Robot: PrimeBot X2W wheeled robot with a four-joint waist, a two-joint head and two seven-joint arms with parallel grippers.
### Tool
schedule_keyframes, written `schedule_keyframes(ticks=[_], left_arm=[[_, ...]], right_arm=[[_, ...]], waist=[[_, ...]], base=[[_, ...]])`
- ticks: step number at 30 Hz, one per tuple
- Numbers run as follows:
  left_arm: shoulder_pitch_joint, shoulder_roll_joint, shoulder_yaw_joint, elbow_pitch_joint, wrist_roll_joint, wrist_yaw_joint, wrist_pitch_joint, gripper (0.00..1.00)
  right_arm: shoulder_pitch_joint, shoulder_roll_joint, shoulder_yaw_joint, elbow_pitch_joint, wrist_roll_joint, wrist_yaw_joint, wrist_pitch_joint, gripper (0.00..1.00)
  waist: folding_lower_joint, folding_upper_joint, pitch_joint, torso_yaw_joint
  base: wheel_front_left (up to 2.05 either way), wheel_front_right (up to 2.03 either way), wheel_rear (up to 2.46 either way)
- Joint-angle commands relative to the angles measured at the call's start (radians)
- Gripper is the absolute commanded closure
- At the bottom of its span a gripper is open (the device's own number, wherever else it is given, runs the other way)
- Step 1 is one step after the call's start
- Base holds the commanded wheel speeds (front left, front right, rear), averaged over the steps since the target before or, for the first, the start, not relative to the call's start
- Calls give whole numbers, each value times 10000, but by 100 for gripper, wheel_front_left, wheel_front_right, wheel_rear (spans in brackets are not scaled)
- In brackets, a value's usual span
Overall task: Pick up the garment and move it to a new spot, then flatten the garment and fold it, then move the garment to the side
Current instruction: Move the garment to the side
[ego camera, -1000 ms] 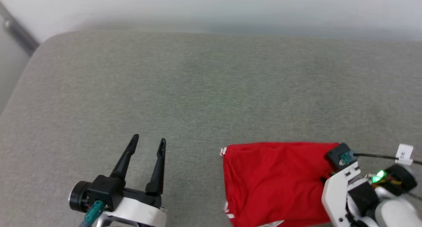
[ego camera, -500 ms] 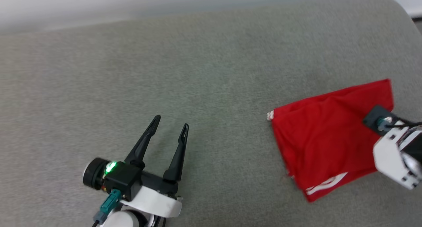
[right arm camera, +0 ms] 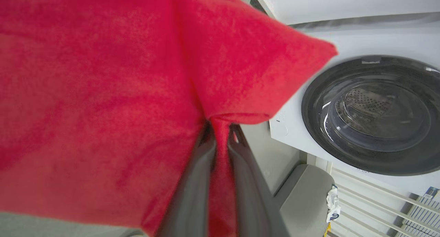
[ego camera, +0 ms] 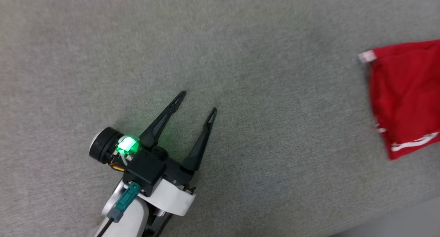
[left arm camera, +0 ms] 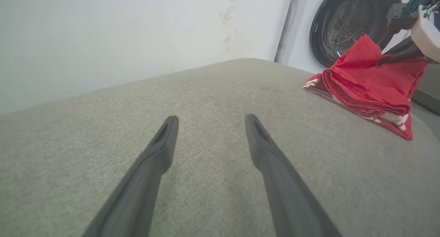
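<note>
Far right on the grey cushion (ego camera: 240,58), in the head view, the garment (ego camera: 405,92) lies folded into a red bundle with white trim at its left corner and near edge, partly past the frame; the left claw (ego camera: 197,101) hovers well apart at near left, fingers spread and empty, probably parked clear so the cloth can travel freely. From the left wrist view, the same released fingers point across bare cushion; the garment sits at far right with one corner lifted, pinched by the right claw (left arm camera: 383,61), with a washing machine (left arm camera: 354,23) behind. Along the right wrist view, that claw is clenched on a pleat of red fabric; I judge it grips a corner so that the folds drag along together toward the side.
</note>
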Motion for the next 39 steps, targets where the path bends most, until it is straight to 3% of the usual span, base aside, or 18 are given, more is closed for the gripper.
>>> schedule_keyframes(ticks=[1,7,15,16,17,18,24,28,34,39], left_arm=[[-117,28,-8,-57,52,-10,-21,0],[-415,121,-228,-308,111,-9,-21,0],[-484,145,-172,-242,76,-7,-14,0],[-502,117,-154,-225,51,-9,-14,0],[-504,100,-120,-201,34,-9,-14,0],[-490,67,-82,-185,-5,-8,-14,0],[-121,-304,315,-12,-320,7,-21,0],[337,-879,1051,-1,-1069,24,-21,0],[1003,-1102,2159,11,-1008,30,-21,0],[1564,-1271,3113,22,-881,76,-21,0]], right_arm=[[-122,-111,-110,134,-50,-18,-91,100],[-169,-245,-1308,1694,-362,-18,-904,100],[-385,275,-2444,2612,-780,-18,-1415,100],[-390,342,-2516,2631,-892,-18,-1436,69],[-412,412,-2603,2628,-992,-18,-1480,10],[-415,473,-2677,2625,-1087,-18,-1466,0],[-278,770,-2912,2226,-1506,-17,-1247,0],[-194,1159,-3361,1661,-1345,-17,-1471,0],[418,2705,-4502,506,-878,-14,-2383,0],[1352,4426,-5174,-1105,-408,-14,-3134,0]], waist=[[-2,0,457,47],[-2,0,985,425],[-2,0,1159,670],[-2,0,1115,696],[-2,0,1039,714],[-2,0,945,730],[-2,0,-130,835],[-2,0,-1115,966],[-2,0,-2459,1269],[-2,0,-3314,1571]], base=[[0,0,0],[0,0,0],[0,0,0],[0,0,0],[0,0,0],[0,0,0],[0,0,0],[0,0,0],[0,0,0],[0,0,0]])
